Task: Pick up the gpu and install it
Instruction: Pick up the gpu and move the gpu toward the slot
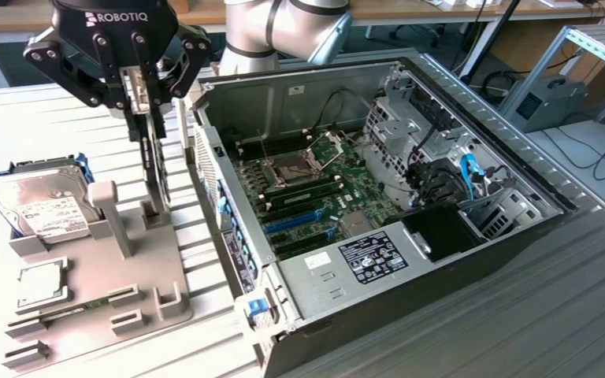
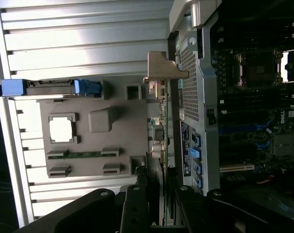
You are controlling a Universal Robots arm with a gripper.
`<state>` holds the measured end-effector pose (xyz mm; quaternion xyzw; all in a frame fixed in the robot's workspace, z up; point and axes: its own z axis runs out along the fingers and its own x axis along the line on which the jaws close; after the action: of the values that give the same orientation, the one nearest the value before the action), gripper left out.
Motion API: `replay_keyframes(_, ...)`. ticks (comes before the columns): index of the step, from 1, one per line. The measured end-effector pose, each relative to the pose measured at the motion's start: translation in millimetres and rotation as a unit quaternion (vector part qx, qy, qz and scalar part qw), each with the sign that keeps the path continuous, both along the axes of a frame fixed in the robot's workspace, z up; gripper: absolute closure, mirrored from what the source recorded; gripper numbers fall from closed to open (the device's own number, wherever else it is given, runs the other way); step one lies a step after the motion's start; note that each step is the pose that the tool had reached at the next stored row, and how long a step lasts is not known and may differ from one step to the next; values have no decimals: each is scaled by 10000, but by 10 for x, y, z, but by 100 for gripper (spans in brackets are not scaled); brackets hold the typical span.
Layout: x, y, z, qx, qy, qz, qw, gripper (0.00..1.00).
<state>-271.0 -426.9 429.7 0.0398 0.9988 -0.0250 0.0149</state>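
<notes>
The gpu (image 1: 154,169) is a thin dark card standing on edge, its lower end at the slotted post of the grey fixture (image 1: 135,272). My gripper (image 1: 138,98) comes down from above, shut on the card's upper edge. In the wrist view the gpu (image 2: 159,141) shows edge-on between the black fingers (image 2: 137,208), with its silvery end bracket (image 2: 162,68) at the far end. I cannot tell whether the card still rests in the fixture slot or has just lifted off. The open computer case (image 1: 313,75) lies at the exterior view's right of the card, with blue slots (image 1: 294,222) on its motherboard.
On the fixture sit a silver hard drive (image 1: 40,203) in a blue cradle, a small square chip (image 1: 42,283) and a memory stick (image 1: 72,311). The case's metal side wall (image 2: 193,82) stands close beside the card. Drive cages and cables (image 1: 460,173) crowd the case's far side.
</notes>
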Motion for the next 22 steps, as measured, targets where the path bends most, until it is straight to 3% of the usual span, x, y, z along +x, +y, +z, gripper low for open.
replay_keyframes(22, 196, 0, 0, 0, 0, 0, 10000, 74)
